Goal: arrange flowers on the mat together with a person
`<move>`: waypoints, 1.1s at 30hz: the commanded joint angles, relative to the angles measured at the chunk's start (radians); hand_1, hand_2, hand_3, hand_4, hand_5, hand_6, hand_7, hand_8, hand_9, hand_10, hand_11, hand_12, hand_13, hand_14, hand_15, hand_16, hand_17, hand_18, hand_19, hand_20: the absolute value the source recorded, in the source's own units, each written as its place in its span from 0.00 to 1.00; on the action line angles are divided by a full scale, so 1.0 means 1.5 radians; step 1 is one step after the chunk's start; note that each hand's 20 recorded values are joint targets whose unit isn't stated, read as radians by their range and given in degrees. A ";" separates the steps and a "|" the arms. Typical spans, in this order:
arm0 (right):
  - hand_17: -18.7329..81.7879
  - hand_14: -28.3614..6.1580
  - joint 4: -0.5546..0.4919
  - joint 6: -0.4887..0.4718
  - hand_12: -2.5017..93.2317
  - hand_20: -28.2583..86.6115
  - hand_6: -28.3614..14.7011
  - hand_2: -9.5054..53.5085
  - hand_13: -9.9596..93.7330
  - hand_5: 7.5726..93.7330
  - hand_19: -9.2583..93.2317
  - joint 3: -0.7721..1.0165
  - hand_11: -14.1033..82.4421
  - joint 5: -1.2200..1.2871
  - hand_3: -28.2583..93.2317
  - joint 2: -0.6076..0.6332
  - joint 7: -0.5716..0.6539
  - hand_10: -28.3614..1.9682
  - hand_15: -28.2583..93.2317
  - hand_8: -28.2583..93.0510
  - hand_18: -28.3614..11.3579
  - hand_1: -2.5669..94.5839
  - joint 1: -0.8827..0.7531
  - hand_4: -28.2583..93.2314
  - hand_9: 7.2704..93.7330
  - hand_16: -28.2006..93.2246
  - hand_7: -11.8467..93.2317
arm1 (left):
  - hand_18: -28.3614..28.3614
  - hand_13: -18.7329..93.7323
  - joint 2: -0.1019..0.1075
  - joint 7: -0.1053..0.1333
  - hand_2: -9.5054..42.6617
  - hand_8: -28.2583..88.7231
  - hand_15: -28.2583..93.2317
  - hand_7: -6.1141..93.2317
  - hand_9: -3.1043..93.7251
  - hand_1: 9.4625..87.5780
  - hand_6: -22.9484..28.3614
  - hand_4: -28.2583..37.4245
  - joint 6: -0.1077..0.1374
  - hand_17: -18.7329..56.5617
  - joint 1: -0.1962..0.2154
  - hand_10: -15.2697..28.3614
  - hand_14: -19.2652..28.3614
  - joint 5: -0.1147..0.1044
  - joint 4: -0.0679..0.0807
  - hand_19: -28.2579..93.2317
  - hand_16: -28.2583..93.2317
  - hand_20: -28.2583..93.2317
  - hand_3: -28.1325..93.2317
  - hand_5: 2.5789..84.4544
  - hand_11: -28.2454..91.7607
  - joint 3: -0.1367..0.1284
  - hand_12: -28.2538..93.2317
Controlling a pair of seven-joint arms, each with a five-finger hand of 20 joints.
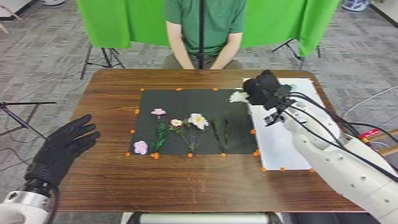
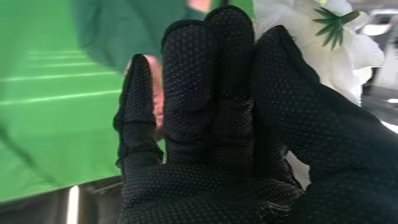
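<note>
My right hand (image 1: pixel 265 90) is over the black mat's far right corner and the white board, pinching a white flower (image 1: pixel 239 97) whose bloom points left. In the right wrist view, the thumb of my right hand (image 2: pixel 209 120) lies against the fingers, with white petals (image 2: pixel 342 60) and a small green leaf behind the thumb. My left hand (image 1: pixel 67 145) is open beside the mat's left side. On the black mat (image 1: pixel 182 100) lie a pink flower (image 1: pixel 158 112), a pink-purple bloom (image 1: pixel 140 147), a leafy green stem (image 1: pixel 161 136), a pale flower (image 1: pixel 177 123), a white flower (image 1: pixel 198 121) and dark green stems (image 1: pixel 221 132).
A white board (image 1: pixel 282 150) lies to the right of the mat, under my right arm. Small orange pieces (image 1: pixel 155 155) dot the edges of the mat and board. The brown wooden table (image 1: pixel 178 185) extends in front of the mat and to its left.
</note>
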 commanded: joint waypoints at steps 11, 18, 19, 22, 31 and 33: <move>0.39 0.74 0.071 -0.045 0.54 0.56 0.77 0.06 0.77 0.65 0.60 -0.096 0.34 -0.060 0.87 -0.077 0.026 0.76 0.66 0.20 0.33 0.53 0.056 0.00 0.86 0.52 0.61 | 0.88 0.39 -0.004 -0.010 0.17 0.16 0.49 0.24 0.34 0.24 0.54 0.05 0.002 0.16 0.003 0.63 0.74 -0.005 0.004 0.62 0.23 0.29 0.81 0.37 0.40 0.002 0.38; 0.39 0.74 0.089 0.003 0.54 0.57 0.77 0.05 0.76 0.63 0.60 -0.130 0.34 -0.069 0.87 -0.079 0.083 0.75 0.66 0.20 0.33 0.51 0.070 0.00 0.85 0.53 0.61 | 0.88 0.39 -0.002 -0.011 0.18 0.16 0.49 0.24 0.34 0.24 0.54 0.05 0.001 0.16 0.001 0.63 0.74 -0.003 0.005 0.62 0.23 0.29 0.80 0.38 0.40 0.002 0.38; 0.39 0.73 0.088 0.004 0.54 0.57 0.77 0.05 0.76 0.63 0.60 -0.131 0.34 -0.070 0.87 -0.078 0.087 0.75 0.66 0.20 0.33 0.51 0.070 0.00 0.84 0.52 0.61 | 0.88 0.39 -0.001 -0.009 0.18 0.16 0.49 0.24 0.34 0.24 0.54 0.05 0.003 0.16 0.000 0.63 0.74 -0.004 0.005 0.62 0.23 0.29 0.80 0.38 0.40 0.003 0.38; 0.38 0.73 0.084 0.000 0.53 0.56 0.76 0.04 0.74 0.61 0.60 -0.125 0.35 -0.068 0.88 -0.078 0.083 0.74 0.66 0.21 0.33 0.49 0.066 0.00 0.82 0.52 0.60 | 0.89 0.39 -0.001 -0.011 0.18 0.17 0.49 0.23 0.34 0.24 0.54 0.05 0.001 0.16 0.001 0.63 0.74 -0.003 0.005 0.62 0.23 0.29 0.80 0.38 0.40 0.002 0.38; 0.36 0.68 0.058 -0.038 0.43 0.56 0.74 0.01 0.70 0.56 0.61 -0.105 0.44 -0.073 0.89 -0.070 0.057 0.71 0.68 0.20 0.31 0.44 0.055 0.00 0.72 0.45 0.58 | 0.89 0.39 -0.002 -0.010 0.18 0.17 0.48 0.23 0.34 0.24 0.54 0.05 -0.001 0.16 0.000 0.63 0.75 -0.002 0.006 0.62 0.23 0.29 0.80 0.37 0.39 0.002 0.38; 0.36 0.68 0.048 -0.051 0.41 0.56 0.74 0.01 0.69 0.56 0.60 -0.100 0.45 -0.077 0.90 -0.066 0.057 0.70 0.68 0.20 0.31 0.43 0.052 0.00 0.71 0.44 0.56 | 0.89 0.39 -0.002 -0.010 0.18 0.17 0.48 0.23 0.34 0.24 0.54 0.04 0.001 0.16 0.001 0.63 0.75 -0.002 0.005 0.62 0.23 0.29 0.80 0.37 0.39 0.002 0.38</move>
